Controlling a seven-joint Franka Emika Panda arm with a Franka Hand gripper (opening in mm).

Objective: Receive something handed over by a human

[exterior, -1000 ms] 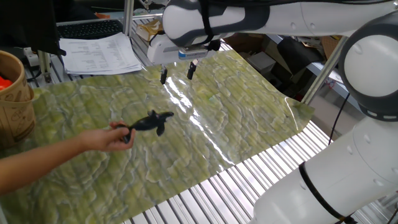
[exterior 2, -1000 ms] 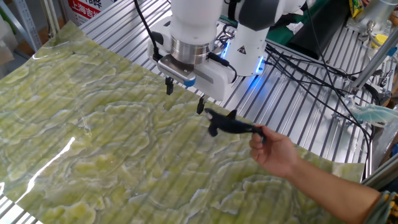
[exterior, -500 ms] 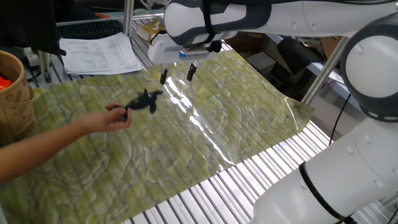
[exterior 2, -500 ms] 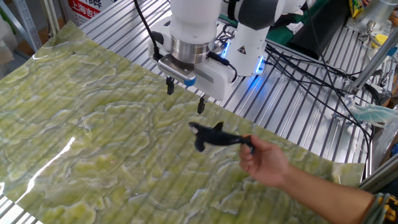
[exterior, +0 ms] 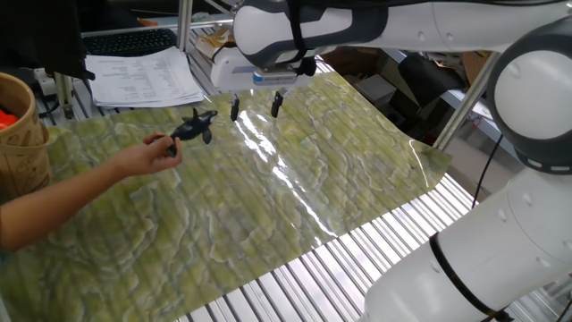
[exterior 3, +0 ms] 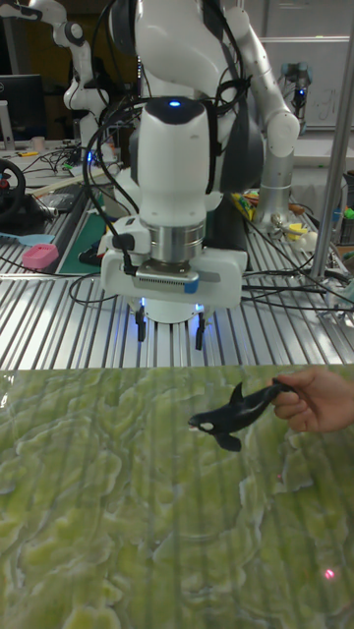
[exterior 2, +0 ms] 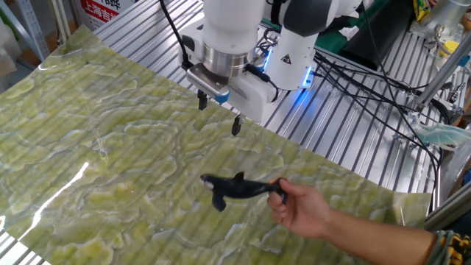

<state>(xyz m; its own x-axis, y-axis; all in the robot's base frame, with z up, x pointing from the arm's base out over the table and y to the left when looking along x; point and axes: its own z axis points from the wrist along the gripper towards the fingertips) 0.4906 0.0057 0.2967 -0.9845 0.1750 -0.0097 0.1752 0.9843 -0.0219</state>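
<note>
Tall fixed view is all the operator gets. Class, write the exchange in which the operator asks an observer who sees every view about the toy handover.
Operator: Is the toy between the gripper fingers yet?
Observer: No. The other fixed view shows the toy held over the green mat, apart from the open gripper.
Operator: What is behind the hand?
Observer: One fixed view shows the hand on a bare forearm that passes in front of a wooden basket.
</note>
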